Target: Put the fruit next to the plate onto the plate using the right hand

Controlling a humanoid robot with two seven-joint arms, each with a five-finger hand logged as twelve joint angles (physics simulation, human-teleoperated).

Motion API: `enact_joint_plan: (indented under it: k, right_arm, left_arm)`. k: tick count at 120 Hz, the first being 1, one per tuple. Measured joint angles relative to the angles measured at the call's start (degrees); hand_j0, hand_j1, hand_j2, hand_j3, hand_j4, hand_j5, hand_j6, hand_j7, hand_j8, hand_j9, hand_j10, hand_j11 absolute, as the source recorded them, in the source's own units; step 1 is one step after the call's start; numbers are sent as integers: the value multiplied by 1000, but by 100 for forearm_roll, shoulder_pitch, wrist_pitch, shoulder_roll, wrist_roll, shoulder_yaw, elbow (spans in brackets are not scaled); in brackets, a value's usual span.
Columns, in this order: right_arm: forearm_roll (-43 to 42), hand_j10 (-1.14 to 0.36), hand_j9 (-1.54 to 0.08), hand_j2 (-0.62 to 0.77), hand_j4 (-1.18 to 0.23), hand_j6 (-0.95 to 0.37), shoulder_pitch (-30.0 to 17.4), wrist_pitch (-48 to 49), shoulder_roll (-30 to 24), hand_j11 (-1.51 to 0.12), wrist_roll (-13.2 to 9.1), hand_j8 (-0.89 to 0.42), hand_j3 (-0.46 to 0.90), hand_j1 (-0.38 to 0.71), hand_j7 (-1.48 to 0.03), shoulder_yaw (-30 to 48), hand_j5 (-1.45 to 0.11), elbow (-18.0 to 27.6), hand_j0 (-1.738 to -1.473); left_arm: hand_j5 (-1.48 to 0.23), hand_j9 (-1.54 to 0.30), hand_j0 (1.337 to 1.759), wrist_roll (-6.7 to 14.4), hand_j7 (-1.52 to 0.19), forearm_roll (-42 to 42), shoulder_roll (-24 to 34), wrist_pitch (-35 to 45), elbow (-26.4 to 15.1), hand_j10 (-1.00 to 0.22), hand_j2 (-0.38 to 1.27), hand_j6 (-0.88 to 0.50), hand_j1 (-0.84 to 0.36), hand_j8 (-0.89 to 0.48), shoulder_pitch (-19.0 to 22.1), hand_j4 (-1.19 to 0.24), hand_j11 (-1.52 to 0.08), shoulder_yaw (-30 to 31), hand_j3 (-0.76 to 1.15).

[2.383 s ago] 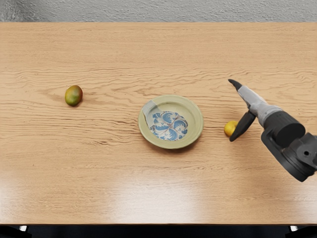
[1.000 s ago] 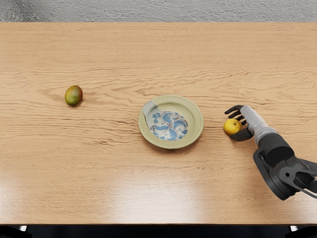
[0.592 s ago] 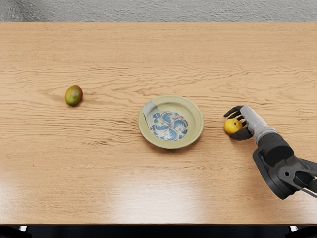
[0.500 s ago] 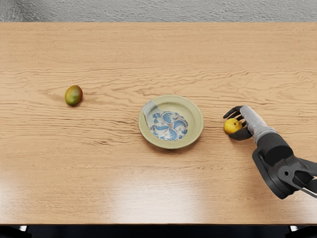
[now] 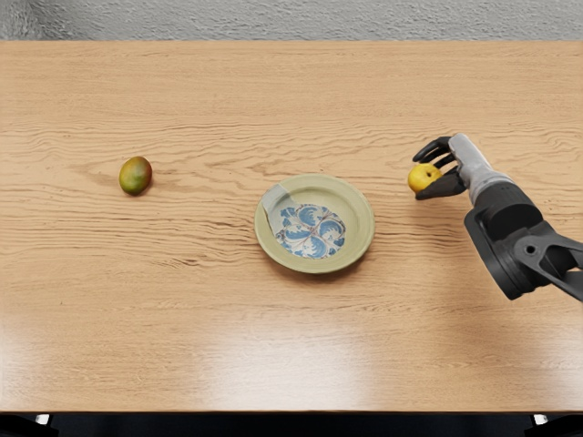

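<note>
Lifted since before: round yellow fruit (image 5: 423,177), hand (image 5: 441,169).

A pale green plate (image 5: 359,215) is patterned blue and white at its centre. A yellow fruit (image 5: 423,177) is seen, and a green-and-red mango (image 5: 135,175). The desk (image 5: 182,300) is light wood-grained.

Small round yellow fruit (image 5: 422,177), gripped in the curled fingers of the right hand (image 5: 441,169), right of the plate (image 5: 362,221) and clear of its rim. Plate is round with a pale green rim and blue-and-white patterned centre, lying flat on the surface (image 5: 182,300).
</note>
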Motion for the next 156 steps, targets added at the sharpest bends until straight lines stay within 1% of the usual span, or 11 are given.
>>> enact_joint_plan:
  k: [22,59,108,111,117,123,132,137,147,156]
  right_arm:
    - [73,-588,-924,324,-646,-467,102,-3,242,-919,-1,-396,1,291,-881,91,-932,-6,-1658]
    - [86,-598,-924,341,-643,-478,118,20,674,-917,-2,-405,1,290,-878,245,-929,7,-1658]
    - [93,-581,-912,360,-626,-460,-21,135,1390,-903,-4,-385,1,313,-865,181,-926,28,-1658]
    - [86,-553,-854,318,-591,-444,-26,135,1442,-846,-4,-377,0,278,-812,177,-867,26,-1658]
    - [72,-433,-669,250,-462,-347,-29,136,1558,-662,-2,-295,0,142,-636,194,-679,21,-1658]
    - [66,-339,-523,196,-362,-272,-20,194,1630,-518,-1,-231,0,35,-498,220,-531,20,-1658]
    - [127,-235,-363,136,-251,-189,-77,731,1694,-359,-1,-160,0,-84,-345,571,-368,24,-1658]
    - [487,-192,-296,111,-205,-154,-140,1339,1664,-293,0,-131,0,-133,-281,932,-300,24,-1658]
    - [1704,-128,-197,74,-136,-103,-307,2839,1325,-195,0,-87,0,-205,-187,1898,-200,20,-1658]
    - [2659,-89,-136,51,-94,-71,-723,4189,1110,-135,0,-61,0,-250,-129,2962,-138,2,-1658]
  left_arm:
    - [0,0,1658,0,0,1,0,0,0,0,0,0,349,0,0,0,0,0,0]
    - [0,0,1658,0,0,1,0,1,0,0,0,0,349,0,0,0,0,0,0]
    - [0,0,1658,0,0,0,0,0,0,0,0,0,349,0,0,0,0,1,0]
    - [0,0,1658,0,0,1,0,0,0,0,0,0,349,0,0,0,0,1,0]
    - [0,0,1658,0,0,2,0,0,1,0,0,0,349,0,0,0,0,0,0]
    - [0,0,1658,0,0,1,0,0,0,0,0,0,349,0,0,0,0,0,0]
    - [0,0,1658,0,0,2,0,1,0,0,0,0,349,0,0,0,0,0,0]
    - [0,0,1658,0,0,2,0,0,0,0,0,0,349,0,0,0,0,0,0]
    - [0,0,1658,0,0,3,0,0,0,0,0,0,349,0,0,0,0,0,0]
    - [0,0,1658,0,0,2,0,0,0,0,0,0,349,0,0,0,0,0,0]
